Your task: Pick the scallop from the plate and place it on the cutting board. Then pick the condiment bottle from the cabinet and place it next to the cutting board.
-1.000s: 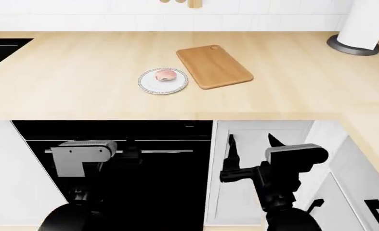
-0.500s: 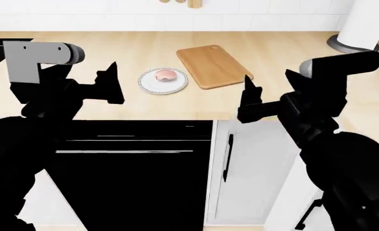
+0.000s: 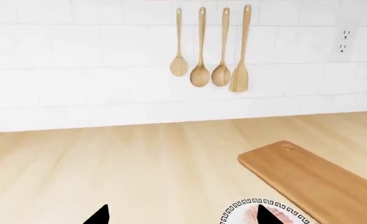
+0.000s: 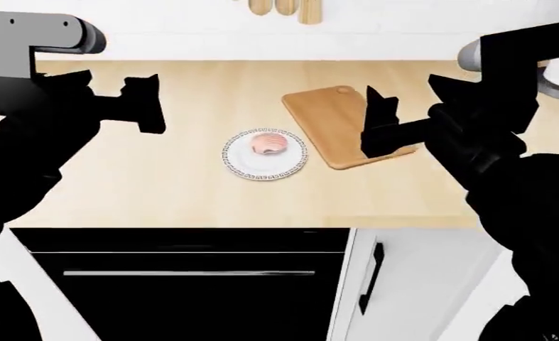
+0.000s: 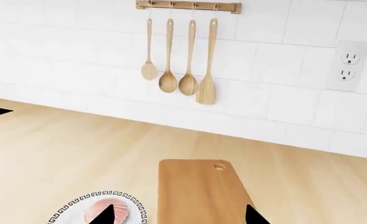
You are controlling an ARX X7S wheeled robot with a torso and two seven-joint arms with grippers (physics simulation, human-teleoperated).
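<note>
pale countertop (image 4: 146, 192) bears cutting board (image 4: 347, 128), hole end toward wall; both jaws open.

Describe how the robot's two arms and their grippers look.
Both arms are matte black and bulky, rendered almost as silhouettes. Each carries a grey, boxy, rounded housing near the wrist. The left gripper and right gripper end in flat black, pointed fingers. No cables or markings show.

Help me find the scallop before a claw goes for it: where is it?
In the head view, the scallop lies on the patterned plate mid-counter, just left of the cutting board.
</note>
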